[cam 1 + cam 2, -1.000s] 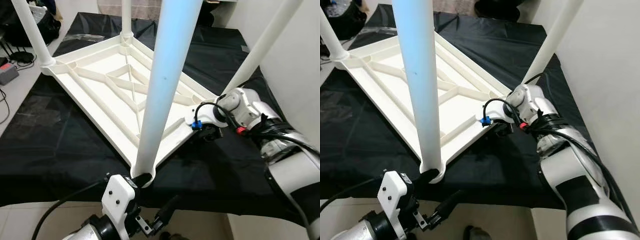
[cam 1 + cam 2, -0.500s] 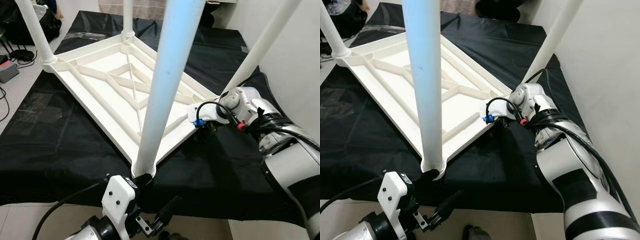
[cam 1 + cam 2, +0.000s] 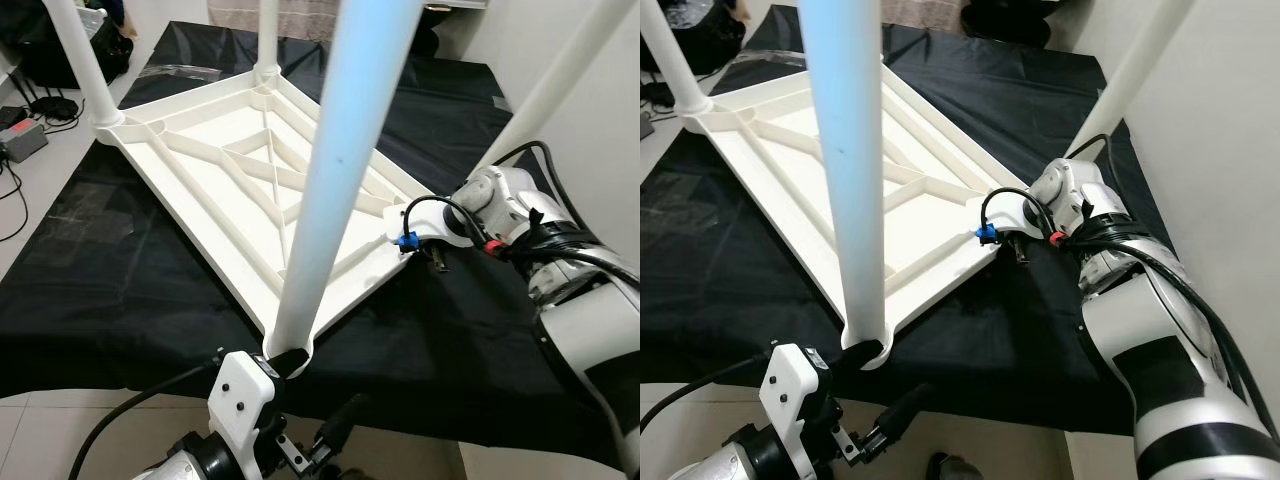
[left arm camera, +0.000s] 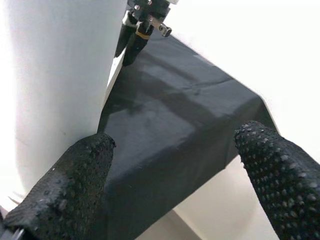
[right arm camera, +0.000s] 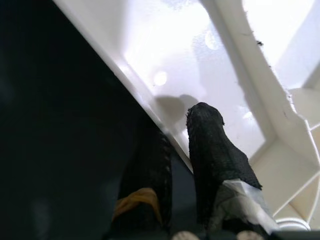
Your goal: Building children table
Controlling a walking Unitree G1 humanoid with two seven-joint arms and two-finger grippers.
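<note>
The white children's table [image 3: 200, 190] lies upside down on a black cloth, its legs pointing up. My right gripper [image 3: 432, 256] is at the table's right corner, not gripping the rim [image 5: 150, 107]: one finger [image 5: 212, 150] is above the white inner face, the other outside the edge. The nearest leg [image 3: 335, 170] rises from its socket at the near corner. My left gripper [image 4: 172, 145] is low beside that socket and open, with one finger [image 4: 70, 180] against the leg.
The black cloth [image 3: 120, 270] covers a raised work table under the children's table and ends at pale tiles [image 3: 60, 430] near me. A white wall [image 3: 610, 130] stands close on the right. A bag and cables [image 3: 25, 140] lie at the far left.
The whole view has shifted a little. The table's right corner and my right gripper over it sit slightly further right. My left gripper stays by the near leg's base.
</note>
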